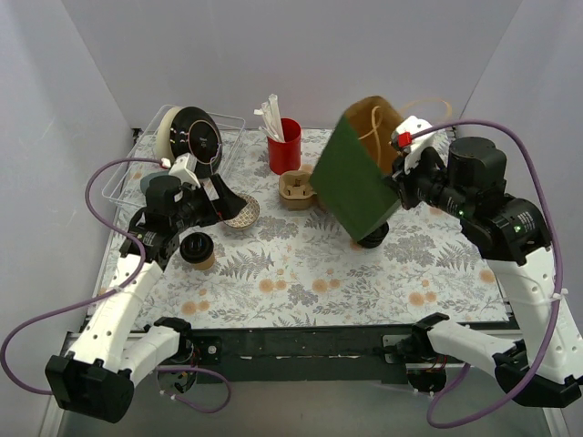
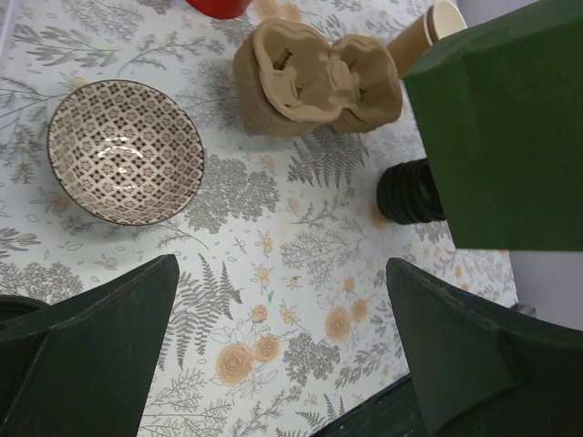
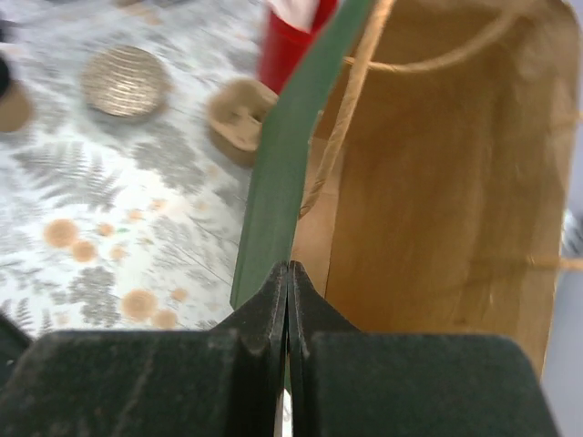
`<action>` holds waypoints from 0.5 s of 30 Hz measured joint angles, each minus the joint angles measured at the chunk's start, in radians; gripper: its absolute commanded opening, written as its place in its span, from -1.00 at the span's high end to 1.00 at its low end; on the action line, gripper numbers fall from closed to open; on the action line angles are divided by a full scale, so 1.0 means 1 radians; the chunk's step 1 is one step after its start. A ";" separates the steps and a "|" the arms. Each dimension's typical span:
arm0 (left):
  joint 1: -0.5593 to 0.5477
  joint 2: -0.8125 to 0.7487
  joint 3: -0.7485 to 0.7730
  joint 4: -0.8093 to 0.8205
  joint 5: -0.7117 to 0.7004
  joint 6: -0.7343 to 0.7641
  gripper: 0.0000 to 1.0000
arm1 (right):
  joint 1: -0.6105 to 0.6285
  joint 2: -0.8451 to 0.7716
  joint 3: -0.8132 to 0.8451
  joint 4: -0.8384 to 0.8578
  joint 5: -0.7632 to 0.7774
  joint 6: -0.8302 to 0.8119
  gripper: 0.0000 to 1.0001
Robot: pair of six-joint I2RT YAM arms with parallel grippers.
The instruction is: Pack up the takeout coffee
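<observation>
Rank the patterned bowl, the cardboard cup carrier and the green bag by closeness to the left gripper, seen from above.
1. patterned bowl, just right of the left gripper.
2. cardboard cup carrier, mid-table, further right.
3. green bag, on the right side.

Robot test lab: plain white walls (image 1: 301, 55) left, far & right, left arm (image 1: 118, 314) & right arm (image 1: 524, 264) bolted at near table (image 1: 301, 300) edge.
</observation>
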 measured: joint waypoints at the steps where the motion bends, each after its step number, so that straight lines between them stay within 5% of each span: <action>1: 0.000 0.017 0.019 -0.017 -0.021 -0.002 -0.96 | 0.004 0.002 -0.001 0.018 -0.057 -0.011 0.97; 7: 0.000 0.096 0.092 -0.061 -0.111 -0.004 -0.96 | 0.106 -0.051 -0.142 0.162 -0.304 -0.108 0.97; 15: 0.000 0.139 0.170 -0.105 -0.175 -0.002 -0.97 | 0.275 -0.052 -0.329 0.218 -0.327 -0.226 0.97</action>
